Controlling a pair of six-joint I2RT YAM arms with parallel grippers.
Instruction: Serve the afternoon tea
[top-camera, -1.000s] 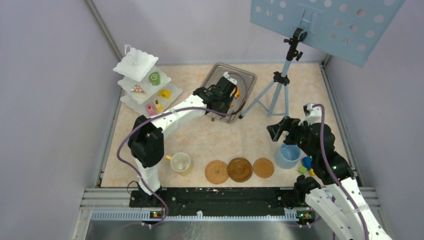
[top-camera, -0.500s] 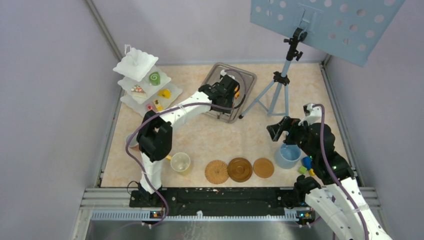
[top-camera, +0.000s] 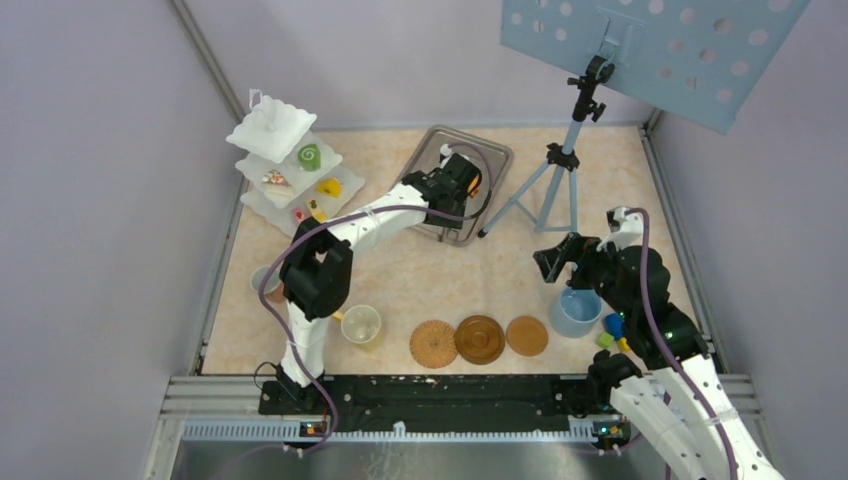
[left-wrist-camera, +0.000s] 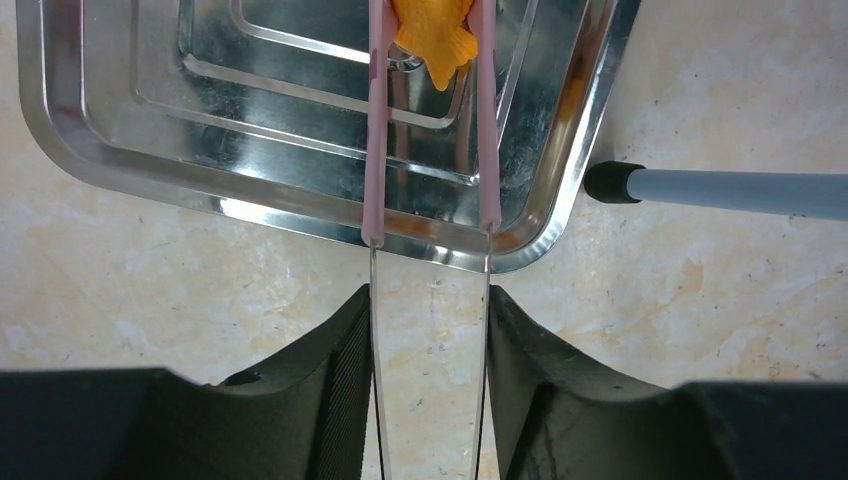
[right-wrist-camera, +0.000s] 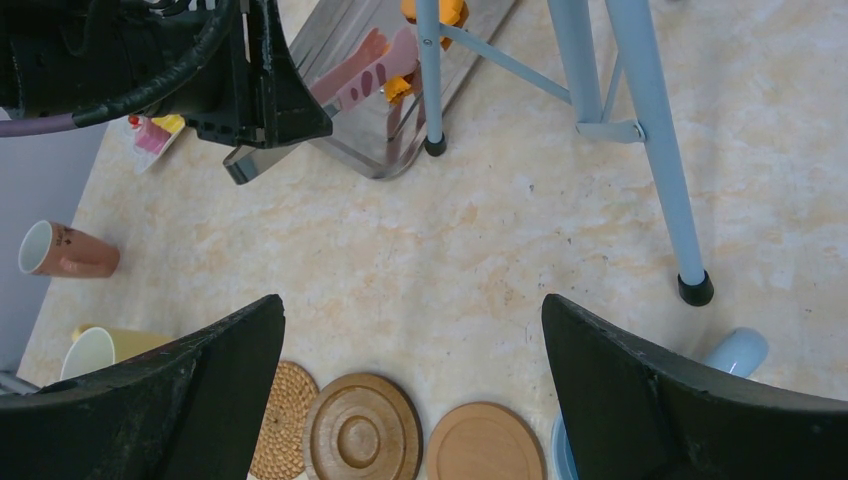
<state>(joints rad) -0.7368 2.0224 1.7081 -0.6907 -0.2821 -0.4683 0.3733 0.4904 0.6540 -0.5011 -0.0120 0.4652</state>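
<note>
gripping the pink plastic tongs (left-wrist-camera: 376, 150), the left claw (left-wrist-camera: 428, 300) was closed on them; ahead of it the tong tips pinched an orange toy biscuit (left-wrist-camera: 435, 35) over the shiny steel tray (left-wrist-camera: 120, 170). the right claw (right-wrist-camera: 412, 305) hung spread wide, round brown coasters (right-wrist-camera: 362, 435) below it.

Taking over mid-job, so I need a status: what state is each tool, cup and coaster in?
Left tool: shut on the pink tongs.
Pink tongs: pinching an orange biscuit over the tray.
Right tool: open, empty.
Brown cup: upright.
Yellow cup: upright.
Blue cup: upright.
Coasters: three in a row, all bare.
</note>
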